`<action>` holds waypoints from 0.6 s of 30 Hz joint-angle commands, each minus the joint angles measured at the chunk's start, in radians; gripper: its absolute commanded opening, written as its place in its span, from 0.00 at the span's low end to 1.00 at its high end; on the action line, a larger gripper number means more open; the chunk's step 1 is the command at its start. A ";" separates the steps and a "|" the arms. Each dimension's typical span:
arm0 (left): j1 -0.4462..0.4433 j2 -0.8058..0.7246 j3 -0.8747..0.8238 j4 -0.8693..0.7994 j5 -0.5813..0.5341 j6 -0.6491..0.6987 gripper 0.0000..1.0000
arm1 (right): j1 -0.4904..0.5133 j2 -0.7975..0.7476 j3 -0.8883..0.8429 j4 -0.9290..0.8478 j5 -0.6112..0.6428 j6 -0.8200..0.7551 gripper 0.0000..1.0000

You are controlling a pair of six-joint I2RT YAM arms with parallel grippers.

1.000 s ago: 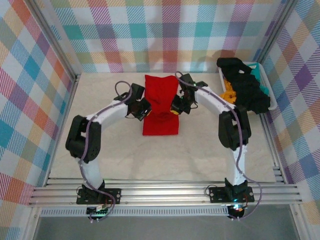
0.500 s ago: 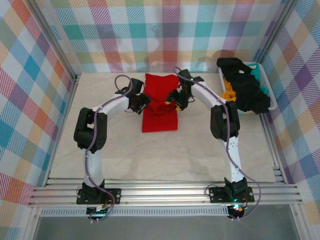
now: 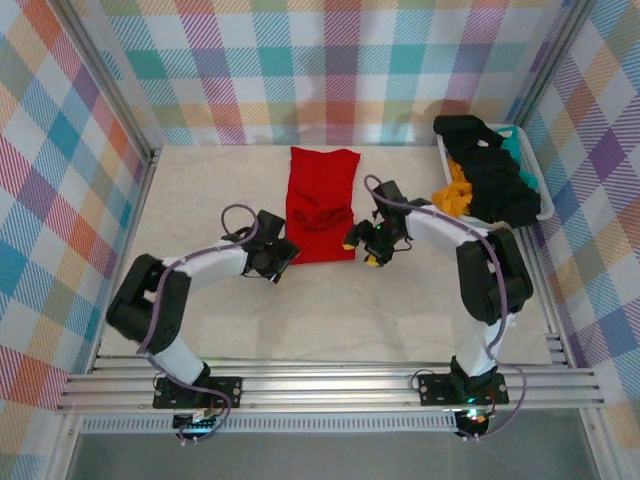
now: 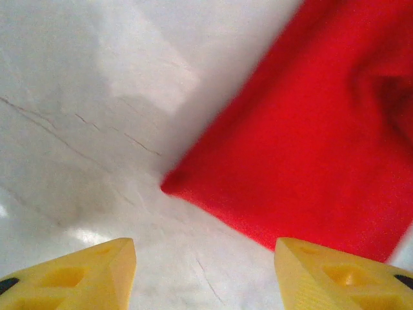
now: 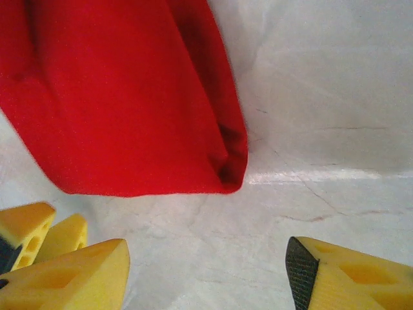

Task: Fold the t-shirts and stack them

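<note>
Top view: the folded bright red cloth t-shirt [image 3: 322,205] lies mid-frame, its long axis running top to bottom. The left gripper [image 3: 272,262] and right gripper [image 3: 365,248] flank its lower corners, equally near.

Left wrist view: jaws spread and empty, corner just left of centre.

Right wrist view: jaws likewise spread and empty, corner just right of centre.

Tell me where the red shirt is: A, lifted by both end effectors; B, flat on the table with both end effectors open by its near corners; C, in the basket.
B: the red shirt lies flat on the table, the left end effector and right end effector both open beside its near corners.
</note>
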 commanded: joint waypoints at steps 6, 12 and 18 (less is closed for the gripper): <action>0.006 0.107 0.016 0.168 -0.008 -0.111 0.59 | 0.008 0.125 0.022 0.136 -0.066 0.098 0.63; 0.004 0.168 0.044 0.267 0.009 -0.107 0.50 | 0.008 0.190 0.051 0.165 -0.067 0.127 0.51; 0.017 0.203 0.080 0.278 0.000 -0.089 0.22 | 0.008 0.236 0.094 0.208 -0.077 0.163 0.30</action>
